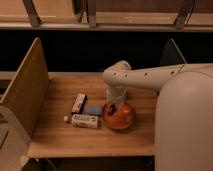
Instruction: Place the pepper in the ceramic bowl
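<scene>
The ceramic bowl (120, 117) is a shallow orange-red glossy dish on the wooden table (65, 137), right of centre near the front. My gripper (114, 106) hangs from the white arm (135, 77) and sits over the bowl's left rim, low and close to it. The pepper does not show as a separate thing; the gripper covers the spot beneath it, and I cannot tell whether the pepper is held there or lies in the bowl.
A flat blue square (93, 109) lies just left of the bowl. A white rectangular box (85, 120) lies in front of it and a second box (78, 102) to its left. A wooden side panel (27, 90) walls the table's left. My white body (185, 125) fills the right.
</scene>
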Controlling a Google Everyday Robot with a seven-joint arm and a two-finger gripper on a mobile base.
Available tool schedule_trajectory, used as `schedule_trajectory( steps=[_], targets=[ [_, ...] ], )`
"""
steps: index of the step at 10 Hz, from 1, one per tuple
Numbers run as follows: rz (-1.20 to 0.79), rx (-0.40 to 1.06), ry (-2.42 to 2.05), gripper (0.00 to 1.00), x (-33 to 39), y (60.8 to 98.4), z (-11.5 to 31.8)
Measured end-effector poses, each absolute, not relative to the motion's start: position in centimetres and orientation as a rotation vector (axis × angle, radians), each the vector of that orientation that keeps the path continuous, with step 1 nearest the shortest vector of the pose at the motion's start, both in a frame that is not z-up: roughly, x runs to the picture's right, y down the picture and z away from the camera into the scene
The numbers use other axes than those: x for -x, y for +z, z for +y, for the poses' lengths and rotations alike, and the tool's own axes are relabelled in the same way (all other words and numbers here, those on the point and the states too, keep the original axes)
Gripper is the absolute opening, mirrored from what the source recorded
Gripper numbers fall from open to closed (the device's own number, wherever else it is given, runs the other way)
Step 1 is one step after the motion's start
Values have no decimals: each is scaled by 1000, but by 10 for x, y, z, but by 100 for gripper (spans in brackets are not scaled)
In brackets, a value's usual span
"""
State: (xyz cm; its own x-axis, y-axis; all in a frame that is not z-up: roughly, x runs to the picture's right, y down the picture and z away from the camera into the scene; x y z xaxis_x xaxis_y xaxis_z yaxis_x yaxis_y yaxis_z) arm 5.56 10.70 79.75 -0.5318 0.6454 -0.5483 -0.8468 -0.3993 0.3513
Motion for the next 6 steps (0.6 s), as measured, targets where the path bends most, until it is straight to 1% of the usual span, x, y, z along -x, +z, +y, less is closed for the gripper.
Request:
schedule_trajectory(
  steps=[1,2,3,6],
  targets=[
    [754,406,2023,72,-56,797,107],
    [756,407,2023,78,-56,798,108],
    [756,406,2023,80,-56,798,107],
    [757,406,2023,80,-57,798,108]
  ],
)
